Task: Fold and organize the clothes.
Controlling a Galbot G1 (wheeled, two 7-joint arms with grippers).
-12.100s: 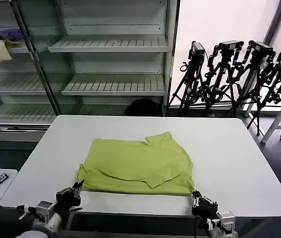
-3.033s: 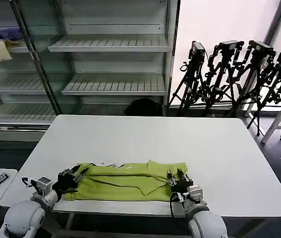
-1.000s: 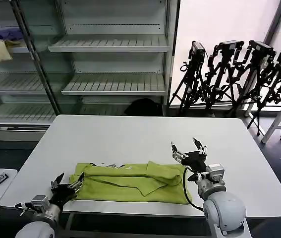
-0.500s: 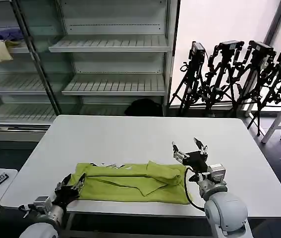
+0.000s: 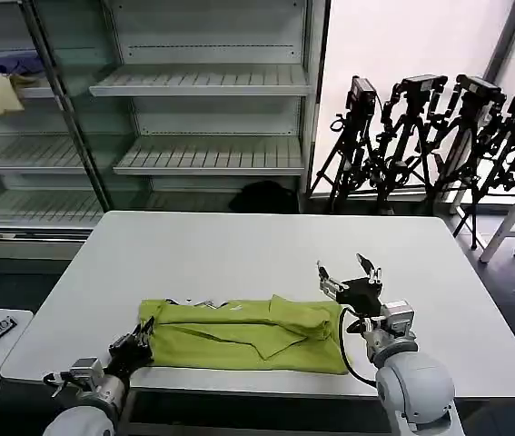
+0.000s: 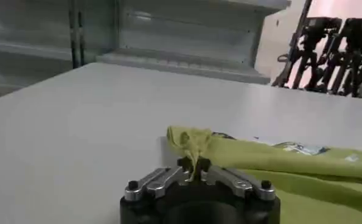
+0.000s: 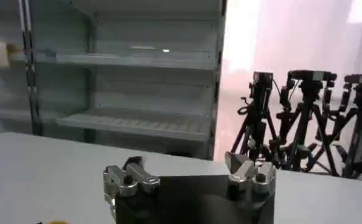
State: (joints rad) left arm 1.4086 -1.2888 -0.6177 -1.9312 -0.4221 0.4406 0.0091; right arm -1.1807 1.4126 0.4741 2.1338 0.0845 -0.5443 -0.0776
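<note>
left hand (image 6: 194,165) pinching shirt (image 5: 239,331) left edge toward far corner | right hand (image 5: 350,278) wide, above right end | risk: one-sided pull drags fold askew off tabletop (image 5: 239,245) near edge

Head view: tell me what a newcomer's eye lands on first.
The lime T-shirt, folded into a long band, lies along the near edge of the white table. The left claw is shut on its left end, while the right claw hovers open above its right end. Black tripods crowd the back right.
</note>
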